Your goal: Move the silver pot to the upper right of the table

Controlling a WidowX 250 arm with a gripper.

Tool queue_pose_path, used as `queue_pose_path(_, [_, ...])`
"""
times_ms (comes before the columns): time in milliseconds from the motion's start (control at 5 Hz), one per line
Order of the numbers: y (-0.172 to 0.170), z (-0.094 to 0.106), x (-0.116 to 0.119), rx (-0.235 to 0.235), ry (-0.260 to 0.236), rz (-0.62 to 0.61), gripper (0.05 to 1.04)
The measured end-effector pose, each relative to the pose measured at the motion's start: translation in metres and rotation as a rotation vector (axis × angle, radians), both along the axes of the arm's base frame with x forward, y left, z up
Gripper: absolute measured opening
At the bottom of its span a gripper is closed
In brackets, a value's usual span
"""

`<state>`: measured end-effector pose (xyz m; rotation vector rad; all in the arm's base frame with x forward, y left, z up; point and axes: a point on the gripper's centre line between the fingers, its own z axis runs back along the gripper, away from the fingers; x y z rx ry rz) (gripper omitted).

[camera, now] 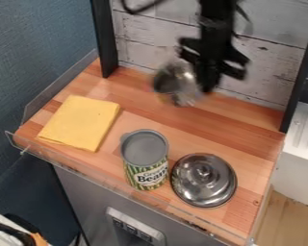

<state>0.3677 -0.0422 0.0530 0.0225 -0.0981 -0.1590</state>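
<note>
Well, nearest on the table (253, 203) stand one can (145, 159) and, just beside it, one metal lid (203, 179), knob up. Farther back on the left lies one yellow cloth (81, 123). Beyond them, toward the back and right of the cloth, one silver pot (175, 83) is tilted and badly blurred, its outline hard to make out. The one gripper (207, 83) is closed on it, though blur hides where they touch; the arm is cut off at the top edge.
</note>
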Motion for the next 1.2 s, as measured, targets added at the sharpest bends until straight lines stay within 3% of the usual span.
queue_pose_path(200, [-0.029,-0.023,-0.007,-0.002,0.049,-0.048,0.071])
queue_pose_path(400, [-0.035,-0.042,-0.007,-0.004,0.075,-0.061,0.071])
queue_pose_path(800, [-0.041,-0.049,0.004,-0.004,0.063,-0.074,0.099])
queue_pose_path(1000, [-0.045,-0.044,-0.002,0.002,0.069,-0.095,0.268])
queue_pose_path(1200, [-0.054,-0.012,-0.003,0.004,0.006,-0.107,0.545])
